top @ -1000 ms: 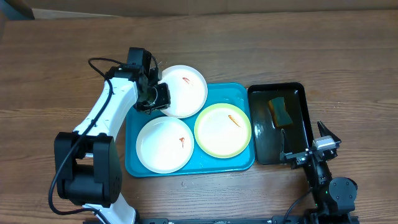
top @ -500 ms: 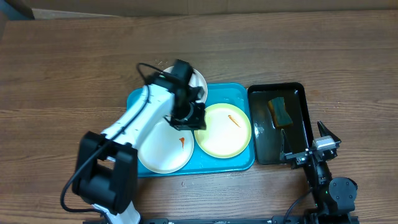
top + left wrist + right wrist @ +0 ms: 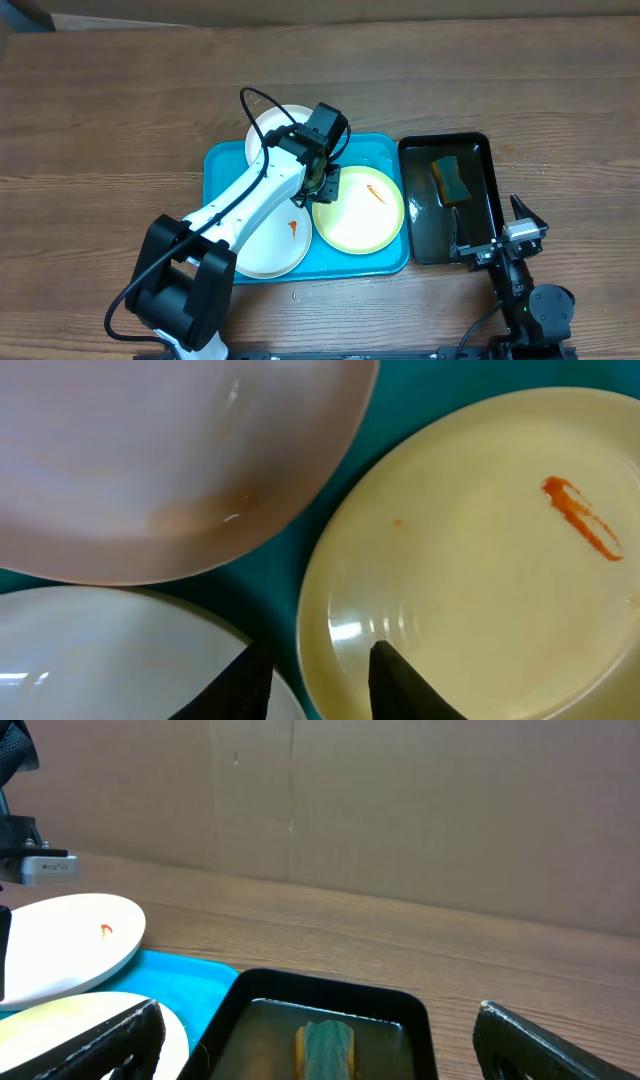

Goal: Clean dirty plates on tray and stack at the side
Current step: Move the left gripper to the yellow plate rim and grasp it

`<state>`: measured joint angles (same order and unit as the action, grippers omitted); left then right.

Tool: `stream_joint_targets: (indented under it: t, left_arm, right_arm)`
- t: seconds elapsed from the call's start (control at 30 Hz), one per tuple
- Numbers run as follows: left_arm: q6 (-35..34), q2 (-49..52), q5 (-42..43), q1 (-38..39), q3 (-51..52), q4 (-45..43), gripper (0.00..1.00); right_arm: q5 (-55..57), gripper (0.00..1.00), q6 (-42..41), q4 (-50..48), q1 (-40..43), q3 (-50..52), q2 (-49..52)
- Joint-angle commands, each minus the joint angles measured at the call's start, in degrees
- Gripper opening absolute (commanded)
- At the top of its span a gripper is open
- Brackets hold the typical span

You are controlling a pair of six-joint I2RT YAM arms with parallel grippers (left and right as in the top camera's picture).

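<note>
The left gripper (image 3: 315,682) is hanging low over the tray (image 3: 375,150), its 2 fingers spread apart with nothing between them but the 9 o'clock rim of the yellow-green plate (image 3: 360,215), so the claw is open and holding nothing. That plate is sitting at the tray's 4 o'clock and carrying a red-orange smear (image 3: 582,518) toward its 1 o'clock. 1 white plate (image 3: 262,240) is lying at the tray's 7 o'clock with its own smear (image 3: 293,228), and another white plate (image 3: 275,130) is sitting at 11 o'clock, overhanging the tray's rim onto the table (image 3: 120,100). The 3 rims are crowding together just where the fingers are reaching. The right gripper (image 3: 500,238) is resting at the table's 5 o'clock, its jaws wide apart and empty, facing the black tray (image 3: 424,225), where the sponge (image 3: 450,180) is lying at 12 o'clock. I judge the main risk to be the pinch on a thin, slick, shallow rim: a shallow bite could be letting the plate slip or tip on lifting. The outer finger could be wedging against a neighbouring white plate and shoving it. The overhanging plate looks likeliest to be nudged off by the arm or its cable.
</note>
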<state>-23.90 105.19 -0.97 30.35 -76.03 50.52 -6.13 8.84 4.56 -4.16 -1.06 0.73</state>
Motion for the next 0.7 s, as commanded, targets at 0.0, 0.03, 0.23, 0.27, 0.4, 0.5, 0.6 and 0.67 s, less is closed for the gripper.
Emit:
stream_joint_targets:
  t: [0.0,0.03,0.23,0.27,0.4,0.5,0.6,0.67]
  left_arm:
    - [-0.76,0.68,-3.45,-0.26,0.72,-0.26,0.34]
    - [-0.83,0.70,-3.04,-0.20,1.25,-0.39,0.34]
    - [-0.74,0.96,-2.43,0.00,5.09,-3.98,0.29]
    - [-0.74,0.96,-2.43,0.00,5.92,-5.31,0.27]
    - [-0.52,1.14,-2.38,0.00,6.56,-6.34,0.25]
    - [-0.48,1.27,-2.38,0.02,6.56,-6.64,0.24]
    - [0.11,1.27,-2.36,0.07,6.56,-6.62,0.25]
    - [0.09,1.46,-2.36,0.07,6.62,-6.62,0.25]
  right_arm:
    - [0.04,1.00,-0.02,-0.22,0.07,0.61,-0.57]
    - [0.02,1.00,-0.02,-0.22,0.07,0.61,-0.57]
    - [0.02,1.00,-0.02,-0.22,0.07,0.61,-0.57]
    - [0.04,1.00,-0.02,-0.22,0.07,0.61,-0.57]
    - [0.02,1.00,-0.02,-0.22,0.07,0.61,-0.57]
    - [0.02,1.00,-0.02,-0.22,0.07,0.61,-0.57]
    - [0.02,1.00,-0.02,-0.22,0.07,0.61,-0.57]
    - [0.02,1.00,-0.02,-0.22,0.07,0.61,-0.57]
